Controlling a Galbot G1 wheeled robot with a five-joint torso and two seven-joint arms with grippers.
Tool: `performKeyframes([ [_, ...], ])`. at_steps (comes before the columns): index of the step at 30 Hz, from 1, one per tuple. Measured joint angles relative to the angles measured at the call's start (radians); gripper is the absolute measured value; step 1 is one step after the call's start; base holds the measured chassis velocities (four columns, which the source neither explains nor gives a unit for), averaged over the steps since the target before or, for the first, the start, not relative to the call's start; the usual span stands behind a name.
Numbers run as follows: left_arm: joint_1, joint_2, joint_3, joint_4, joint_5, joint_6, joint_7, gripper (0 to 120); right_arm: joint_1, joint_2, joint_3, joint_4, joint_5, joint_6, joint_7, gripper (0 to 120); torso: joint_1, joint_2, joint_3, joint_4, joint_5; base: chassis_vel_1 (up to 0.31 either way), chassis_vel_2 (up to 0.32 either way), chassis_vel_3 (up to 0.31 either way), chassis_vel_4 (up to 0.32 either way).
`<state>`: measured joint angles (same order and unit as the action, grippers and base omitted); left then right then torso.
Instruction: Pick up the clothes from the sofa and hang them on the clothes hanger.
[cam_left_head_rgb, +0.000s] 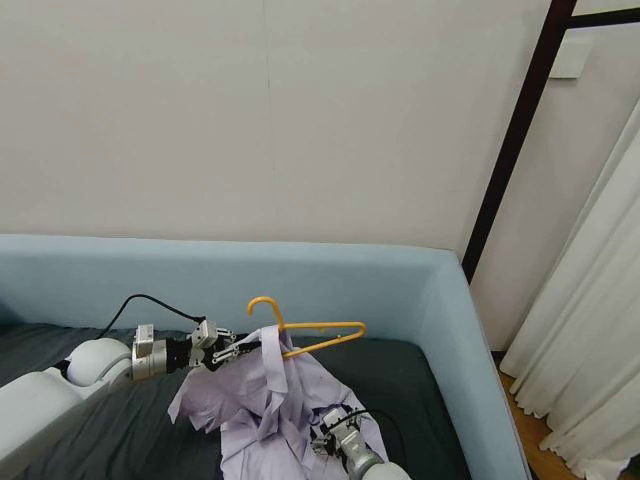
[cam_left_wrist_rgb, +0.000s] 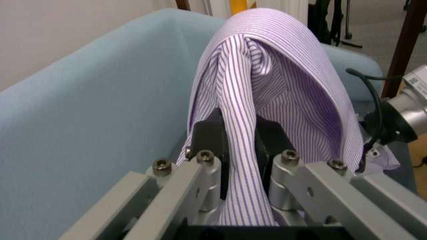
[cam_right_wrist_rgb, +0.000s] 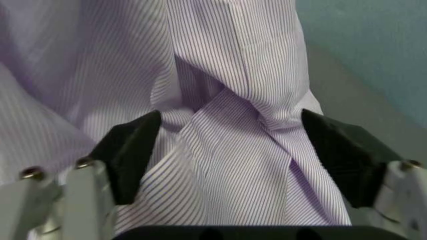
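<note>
A purple striped shirt lies bunched on the sofa's dark seat, its upper part draped over a yellow hanger. My left gripper reaches in from the left and is shut on a fold of the shirt just below the hanger's hook; the cloth is pinched between its black pads. My right gripper sits low at the shirt's front edge. Its fingers stand wide apart, open, with a twisted fold of the shirt between them.
The light blue sofa back and side arm wall in the seat. A dark clothes-rack post rises behind the sofa's right corner. White curtains hang at the far right over a wooden floor.
</note>
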<state>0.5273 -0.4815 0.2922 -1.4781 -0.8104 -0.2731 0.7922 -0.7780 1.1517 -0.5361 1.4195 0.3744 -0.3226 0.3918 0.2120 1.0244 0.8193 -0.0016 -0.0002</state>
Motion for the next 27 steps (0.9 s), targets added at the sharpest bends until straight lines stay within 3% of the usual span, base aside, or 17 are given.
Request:
performKeyframes([
  [11,0.005,0.000,-0.013,0.001,0.000,0.000,0.004,8,0.024,0.054,-0.055,-0.027,0.003,-0.129,0.091,79,0.000,0.000,0.000,0.0000,0.0000,0.000,0.000,0.000,0.000],
  [18,0.007,-0.002,-0.014,0.000,0.001,0.000,0.005,8,0.059,0.076,-0.073,-0.051,0.014,-0.149,0.117,79,0.000,0.000,0.000,0.0000,0.0000,0.000,0.000,0.000,0.000],
  [27,0.009,-0.004,-0.027,0.009,0.000,-0.003,0.012,8,0.100,0.135,-0.058,-0.081,0.145,-0.189,0.207,80,0.000,0.000,0.000,0.0001,0.0000,0.000,0.000,0.000,0.000],
])
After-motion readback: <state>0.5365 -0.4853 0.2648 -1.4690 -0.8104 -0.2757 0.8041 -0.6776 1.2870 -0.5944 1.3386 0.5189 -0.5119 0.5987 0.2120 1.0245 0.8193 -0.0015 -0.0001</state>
